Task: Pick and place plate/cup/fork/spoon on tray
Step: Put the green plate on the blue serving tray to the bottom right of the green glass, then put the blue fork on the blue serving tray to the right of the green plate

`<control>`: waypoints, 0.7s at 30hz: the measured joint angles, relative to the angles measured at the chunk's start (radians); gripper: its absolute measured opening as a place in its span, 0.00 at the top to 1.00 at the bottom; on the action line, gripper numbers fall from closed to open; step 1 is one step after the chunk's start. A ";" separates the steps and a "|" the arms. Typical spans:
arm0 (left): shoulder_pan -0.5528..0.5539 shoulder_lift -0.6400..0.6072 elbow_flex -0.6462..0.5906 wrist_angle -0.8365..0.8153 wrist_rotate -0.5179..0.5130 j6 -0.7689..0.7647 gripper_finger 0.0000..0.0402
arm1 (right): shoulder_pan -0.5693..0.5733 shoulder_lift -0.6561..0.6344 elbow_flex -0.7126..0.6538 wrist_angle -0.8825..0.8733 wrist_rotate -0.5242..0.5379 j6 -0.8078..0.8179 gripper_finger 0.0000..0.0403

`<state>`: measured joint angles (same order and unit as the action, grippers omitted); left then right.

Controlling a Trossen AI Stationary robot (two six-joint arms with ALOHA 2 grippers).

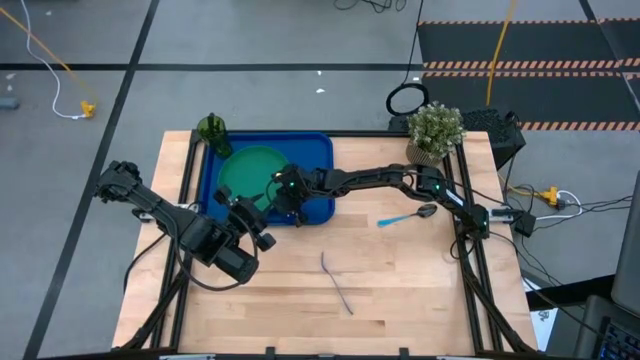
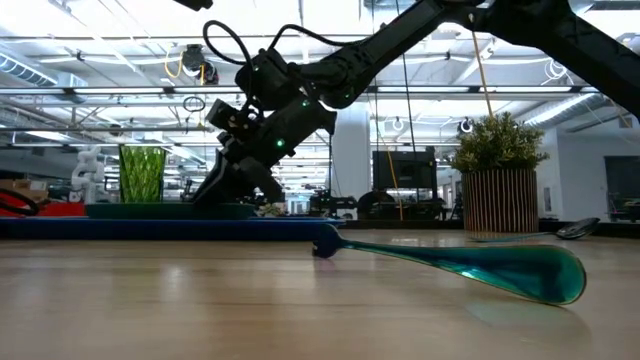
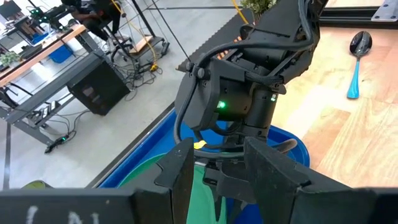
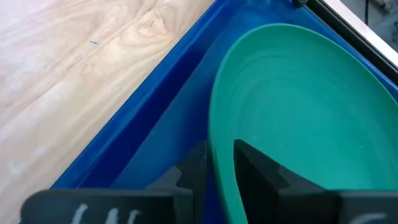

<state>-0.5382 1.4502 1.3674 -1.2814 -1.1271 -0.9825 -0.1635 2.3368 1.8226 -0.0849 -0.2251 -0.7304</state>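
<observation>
Found the right gripper (image 1: 283,190) reaching across the table to the right edge of the plate (image 1: 250,172), with its fingers (image 4: 261,162) drawn narrow and starting to open around the rim, one inside the dish and one outside. Placed the plate already within the tray (image 1: 318,145), spreading leftward from the jaws, seemingly with the right side lifted a little off the blue floor. Judged the step in hand as setting the plate flat and letting go, so a plain opening and a straight lift away from the rim ought to serve. Noted the cup (image 1: 212,131) standing upright at the tray's far left corner. Saw the left gripper (image 1: 248,212) hovering just beside the tray's near edge, fingers (image 3: 180,168) parted and empty, aimed at the other wrist. Left two pieces out on the bare wood: the spoon (image 1: 405,216), lying right of the tray with its long axis across the table and its bowl toward the potted plant (image 1: 435,128), clearly nearer the right arm; and the fork (image 1: 337,280), well apart toward the near edge, running roughly front to back, about midway between the arms. Reckoned the spoon the natural next pick for the right side.
</observation>
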 joint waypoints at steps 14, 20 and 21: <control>-0.018 0.000 0.000 0.096 0.009 0.062 0.64 | 0.120 -0.262 -0.001 -0.392 0.172 0.288 0.78; -0.033 0.000 0.000 0.213 0.023 0.163 0.64 | 0.192 -0.359 -0.062 -0.459 0.178 0.500 0.78; -0.034 0.000 0.000 0.230 0.036 0.180 0.64 | 0.209 -0.380 -0.090 -0.446 0.190 0.529 0.78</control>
<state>-0.5722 1.4502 1.3678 -1.0510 -1.0915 -0.8028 0.0459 1.9568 1.7327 -0.5306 -0.0349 -0.2013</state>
